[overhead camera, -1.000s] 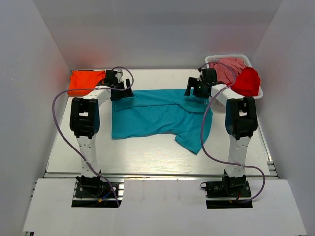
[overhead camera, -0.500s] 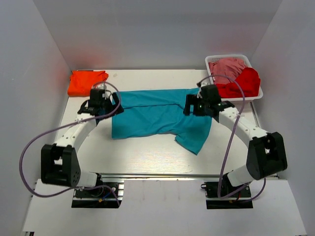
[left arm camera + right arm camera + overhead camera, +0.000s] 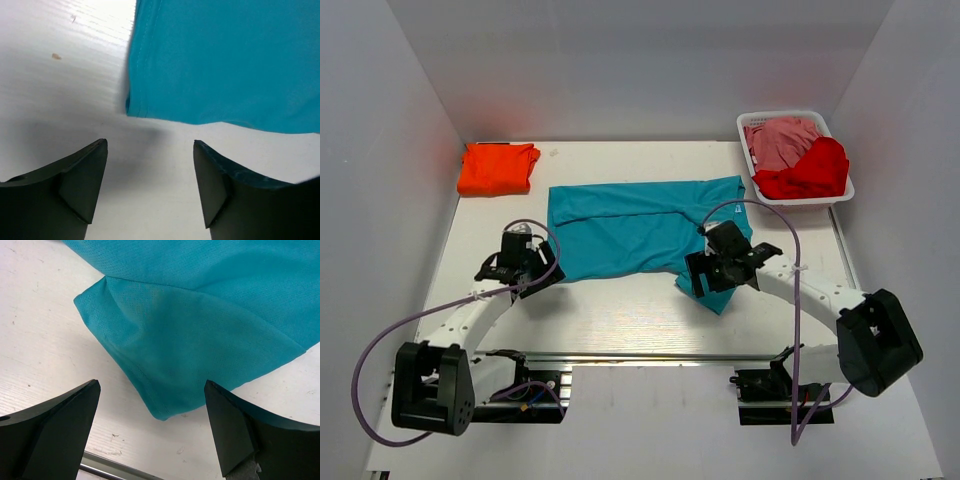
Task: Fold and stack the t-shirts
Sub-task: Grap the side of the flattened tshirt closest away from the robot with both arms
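A teal t-shirt [image 3: 630, 225] lies spread out in the middle of the table, one sleeve [image 3: 200, 335] pointing toward the near edge. My left gripper [image 3: 538, 268] hovers open just outside the shirt's near left corner [image 3: 136, 106], nothing between its fingers [image 3: 85, 185]. My right gripper [image 3: 708, 278] is open and low over the sleeve's tip [image 3: 162, 412], which lies between its fingers without being pinched. An orange t-shirt [image 3: 497, 167] sits folded at the back left. Pink [image 3: 782, 140] and red [image 3: 810, 170] t-shirts lie crumpled in the basket.
A white basket [image 3: 842, 194] stands at the back right. White walls close in the table on the left, right and back. A metal rail [image 3: 650, 355] runs along the near edge, also seen as the rail [image 3: 100, 467] in the right wrist view.
Both arms have drawn back from the shirt's far edge toward the near side. The left gripper now sits by the near left corner, the right one over the sleeve.
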Robot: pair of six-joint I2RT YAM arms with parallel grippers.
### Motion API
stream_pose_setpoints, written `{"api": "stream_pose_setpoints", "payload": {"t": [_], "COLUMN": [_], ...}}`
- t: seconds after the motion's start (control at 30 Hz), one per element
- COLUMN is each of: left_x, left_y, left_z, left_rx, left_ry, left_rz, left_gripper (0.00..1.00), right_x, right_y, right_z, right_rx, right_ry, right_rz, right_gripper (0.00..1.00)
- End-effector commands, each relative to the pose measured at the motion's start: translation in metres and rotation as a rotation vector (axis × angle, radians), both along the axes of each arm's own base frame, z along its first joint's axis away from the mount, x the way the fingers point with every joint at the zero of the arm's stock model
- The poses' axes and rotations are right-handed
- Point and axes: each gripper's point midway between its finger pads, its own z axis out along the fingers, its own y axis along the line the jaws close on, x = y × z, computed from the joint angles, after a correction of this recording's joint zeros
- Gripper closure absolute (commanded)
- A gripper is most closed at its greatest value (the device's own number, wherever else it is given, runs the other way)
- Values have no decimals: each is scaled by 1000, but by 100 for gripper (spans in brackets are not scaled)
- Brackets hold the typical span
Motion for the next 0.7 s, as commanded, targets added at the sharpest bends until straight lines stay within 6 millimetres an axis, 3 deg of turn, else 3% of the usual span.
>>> {"api": "stream_pose_setpoints", "payload": {"t": [0.0,0.1,0.17,0.33,0.37,0.4,0.47,0.5,0.6,0.67], "left_x": [15,21,19,15,17,17,15,16,14,12], "left_y": [-9,-9,-9,-11,-13,-13,-11,-9,-3,2], "left_z": [3,-5,-18,-39,-38,-38,-39,-40,-37,-37], "left_rx": [-29,-22,-18,-19,-27,-27,-18,-6,16,39], "left_ry": [-53,-43,-5,63,64,64,72,70,58,60], "left_rz": [-26,-33,-33,-50,-55,-55,-50,-42,-26,-10], "left_gripper": [22,43,46,64,67,81,99,100,100,100], "right_x": [0,-6,-12,-18,-19,-22,-29,-31,-41,-45], "right_y": [-2,-3,-5,-3,-2,-5,-5,-8,-29,-40], "right_z": [-6,-15,-25,-40,-43,-45,-48,-49,-43,-37], "right_rx": [-34,-47,-70,-88,-94,-103,-108,-114,-188,-233], "right_ry": [-16,7,33,92,107,124,154,158,194,206], "right_rz": [-11,-7,-3,2,4,-9,-17,-28,-119,-163], "right_gripper": [10,11,13,32,37,48,60,65,96,100]}}
